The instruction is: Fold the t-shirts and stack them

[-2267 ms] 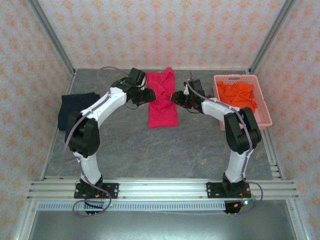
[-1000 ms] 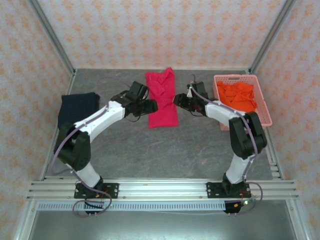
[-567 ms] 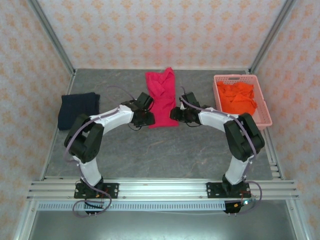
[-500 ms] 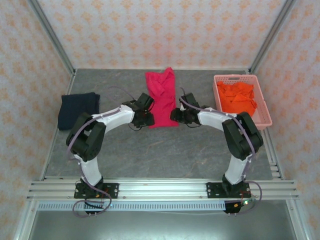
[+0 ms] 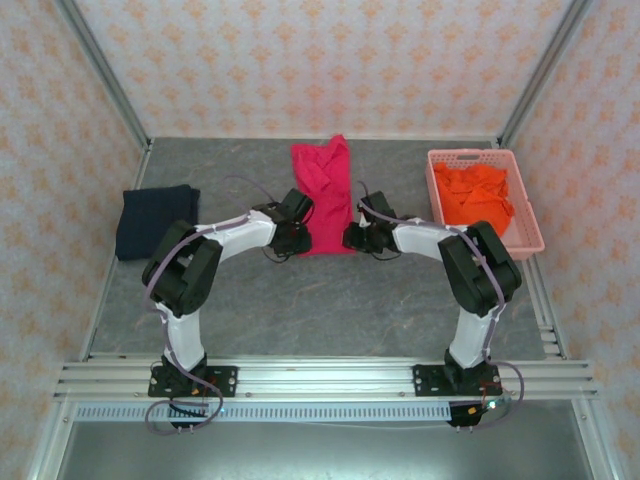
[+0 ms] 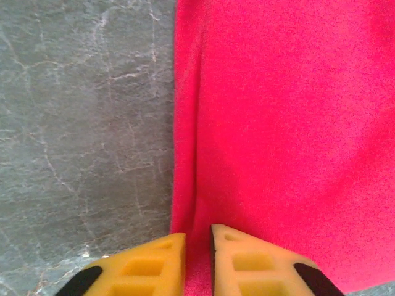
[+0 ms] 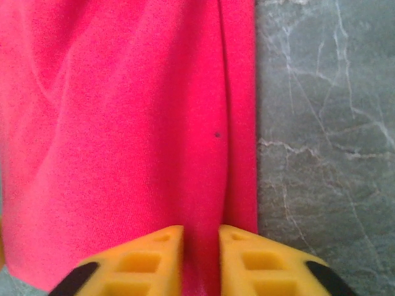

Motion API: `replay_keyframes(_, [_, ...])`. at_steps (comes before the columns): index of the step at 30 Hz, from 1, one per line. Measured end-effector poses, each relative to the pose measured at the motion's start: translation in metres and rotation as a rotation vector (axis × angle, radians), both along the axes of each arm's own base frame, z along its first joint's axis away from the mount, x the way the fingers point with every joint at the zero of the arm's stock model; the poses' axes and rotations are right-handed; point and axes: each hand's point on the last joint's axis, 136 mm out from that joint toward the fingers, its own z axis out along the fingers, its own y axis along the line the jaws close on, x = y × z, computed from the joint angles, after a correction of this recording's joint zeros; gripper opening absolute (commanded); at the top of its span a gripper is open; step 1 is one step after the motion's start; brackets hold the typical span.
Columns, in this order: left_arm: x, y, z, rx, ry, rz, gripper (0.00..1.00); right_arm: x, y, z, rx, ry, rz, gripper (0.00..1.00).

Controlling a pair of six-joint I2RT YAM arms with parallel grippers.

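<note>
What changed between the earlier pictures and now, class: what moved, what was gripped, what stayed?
Both arms slid along the sides of the crimson-pink t-shirt toward its near edge. The left pincer and right pincer are now closing on its near corners. The shirt itself, the navy t-shirt and the orange t-shirt in the basket stayed put.

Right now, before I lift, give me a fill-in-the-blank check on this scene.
1. The bright orange cloth t-shirt lies in the pale pink plastic lattice basket, on the ____ side of the grey marbled table.
2. The folded dark navy cloth t-shirt sits near the table's ____ edge.
3. The crimson-pink cloth t-shirt, with the left gripper and right gripper still closing at its near corners, lies ____ the other two shirts.
Missing words: right; left; between.
</note>
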Motion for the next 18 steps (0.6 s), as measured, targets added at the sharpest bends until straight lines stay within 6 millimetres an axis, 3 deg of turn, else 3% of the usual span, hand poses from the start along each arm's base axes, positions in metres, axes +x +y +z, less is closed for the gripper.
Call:
replay_keyframes(5, [-0.001, -0.002, -0.002, -0.013, 0.0, -0.003, 0.04, -0.003, 0.003, -0.002, 0.03, 0.009, 0.002, 0.1])
replay_keyframes(9, [-0.013, 0.004, -0.009, -0.013, 0.014, 0.005, 0.04, -0.014, 0.001, -0.004, 0.047, 0.024, 0.0, 0.06])
replay_keyframes(18, [-0.082, 0.009, -0.008, -0.024, 0.049, -0.012, 0.04, -0.073, -0.006, -0.003, 0.071, 0.081, 0.036, 0.06])
